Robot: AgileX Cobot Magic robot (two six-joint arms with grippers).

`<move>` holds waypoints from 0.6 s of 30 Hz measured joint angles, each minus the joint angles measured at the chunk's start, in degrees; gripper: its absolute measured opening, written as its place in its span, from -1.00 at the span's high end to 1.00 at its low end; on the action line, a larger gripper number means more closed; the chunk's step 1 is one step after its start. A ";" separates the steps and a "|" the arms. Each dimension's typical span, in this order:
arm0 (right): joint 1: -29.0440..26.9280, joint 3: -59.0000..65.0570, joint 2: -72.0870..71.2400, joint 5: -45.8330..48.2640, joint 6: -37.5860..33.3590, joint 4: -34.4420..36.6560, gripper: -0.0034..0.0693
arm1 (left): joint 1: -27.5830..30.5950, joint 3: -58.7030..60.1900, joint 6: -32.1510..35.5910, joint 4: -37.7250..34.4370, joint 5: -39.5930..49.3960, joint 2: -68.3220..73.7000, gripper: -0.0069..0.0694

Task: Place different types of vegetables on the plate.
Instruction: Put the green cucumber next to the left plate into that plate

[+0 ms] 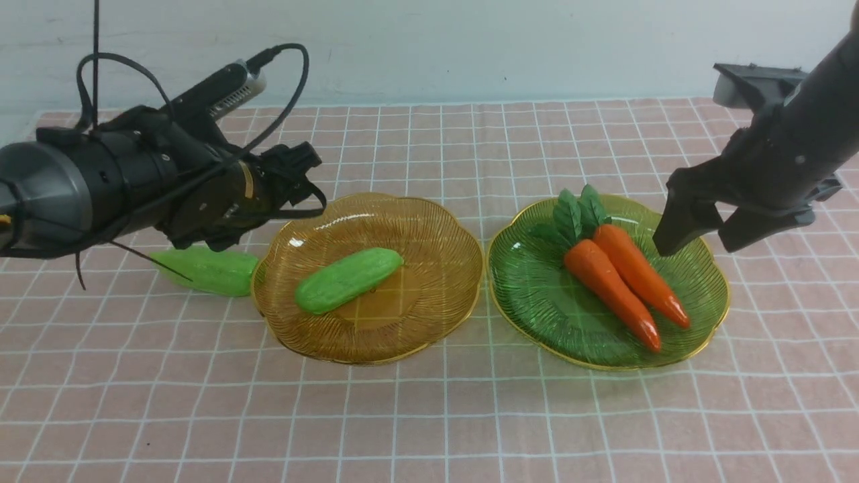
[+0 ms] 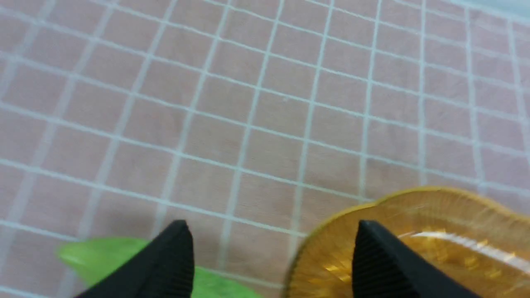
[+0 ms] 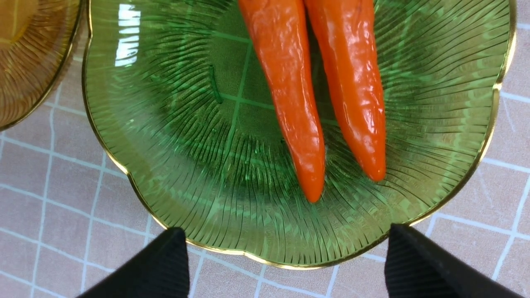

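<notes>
Gourd lies on the tabletop just left of the amber plate; a second gourd sits inside it. Left tool, over the outer gourd, and right tool stand released, empty. Judged: pickup pending; needs descent, then closing.

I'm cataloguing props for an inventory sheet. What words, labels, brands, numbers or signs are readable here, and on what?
None: no readable text, number or sign in any view.
Amber ribbed glass plate, green ribbed glass plate: no lettering.
Pair of glossy orange toy carrots: no labels.
Light-green toy gourd on the amber plate, second gourd on the cloth: no labels.
Pink checked tablecloth: grid lines only.
Dark left arm, dark right arm: no legible marking.
</notes>
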 joint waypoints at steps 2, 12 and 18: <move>0.00 0.00 0.00 0.00 0.00 0.00 -0.68 | 0.05 -0.21 11.43 2.63 7.29 -0.32 -0.16; 0.00 0.00 1.04 -0.06 0.00 0.10 -0.68 | 3.82 -1.77 21.93 -24.32 28.02 3.40 0.80; 0.00 0.00 1.31 -0.06 0.00 0.10 -0.68 | 10.03 -6.37 22.13 -37.59 19.97 5.82 0.61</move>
